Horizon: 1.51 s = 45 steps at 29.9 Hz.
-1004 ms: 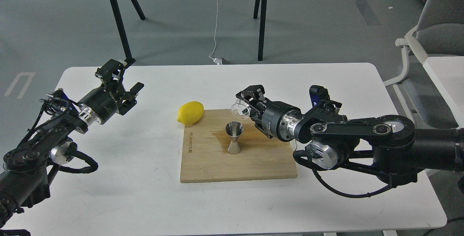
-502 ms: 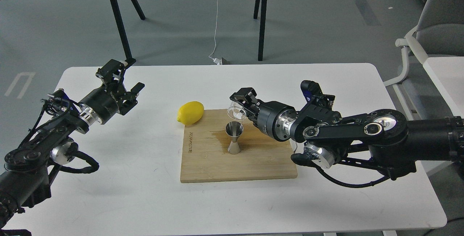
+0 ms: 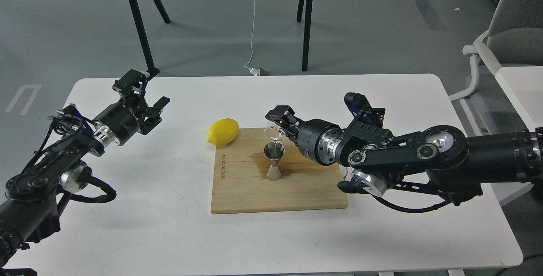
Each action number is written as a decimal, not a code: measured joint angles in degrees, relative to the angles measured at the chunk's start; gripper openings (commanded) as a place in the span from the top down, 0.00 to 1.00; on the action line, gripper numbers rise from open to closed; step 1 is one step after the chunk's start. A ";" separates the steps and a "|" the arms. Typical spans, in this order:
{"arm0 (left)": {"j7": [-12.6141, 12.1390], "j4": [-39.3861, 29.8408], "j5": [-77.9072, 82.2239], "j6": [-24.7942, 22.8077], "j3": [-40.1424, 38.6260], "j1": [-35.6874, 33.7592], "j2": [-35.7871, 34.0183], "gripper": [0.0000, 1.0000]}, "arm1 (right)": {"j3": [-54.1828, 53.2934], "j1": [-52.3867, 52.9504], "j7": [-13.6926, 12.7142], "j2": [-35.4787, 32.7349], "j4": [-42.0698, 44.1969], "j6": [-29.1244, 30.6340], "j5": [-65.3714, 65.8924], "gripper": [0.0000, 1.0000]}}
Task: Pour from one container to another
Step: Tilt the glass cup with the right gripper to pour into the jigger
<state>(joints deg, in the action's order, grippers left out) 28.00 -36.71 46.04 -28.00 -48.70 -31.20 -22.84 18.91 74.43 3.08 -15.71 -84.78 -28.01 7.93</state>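
Note:
A shiny steel jigger [image 3: 274, 161] stands upright on the wooden board [image 3: 305, 187] at the table's middle. Directly above its open top hangs the small clear glass tumbler [image 3: 273, 133], tipped over with its mouth facing down-left. My right gripper [image 3: 281, 122] is shut on the tumbler, reaching in from the right. My left gripper [image 3: 146, 93] hovers open over the table's far left, holding nothing and well away from the board.
A yellow lemon [image 3: 222, 132] lies at the board's far left corner. A dark wet stain [image 3: 254, 157] marks the board beside the jigger. A grey chair [image 3: 505, 38] and a second white table [image 3: 522, 93] stand to the right; black table legs [image 3: 140, 26] stand behind.
My right gripper has carried the tumbler left and slightly down, from beside the jigger to right over its mouth, tipping it further. The left arm has stayed still.

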 measured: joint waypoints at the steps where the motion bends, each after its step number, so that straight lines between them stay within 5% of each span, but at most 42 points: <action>1: 0.00 0.26 -0.03 0.00 0.00 0.00 0.08 0.05 | 0.14 0.04 0.00 0.18 0.02 0.00 0.05 0.55; 45: 0.00 0.94 -0.08 0.00 0.00 0.00 0.52 0.04 | 9.31 7.51 -1.13 2.90 0.63 0.02 4.24 0.54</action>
<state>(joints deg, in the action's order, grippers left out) 28.00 -35.77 45.96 -28.00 -48.70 -31.20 -22.31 28.22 81.94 1.95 -12.80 -84.16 -27.99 12.17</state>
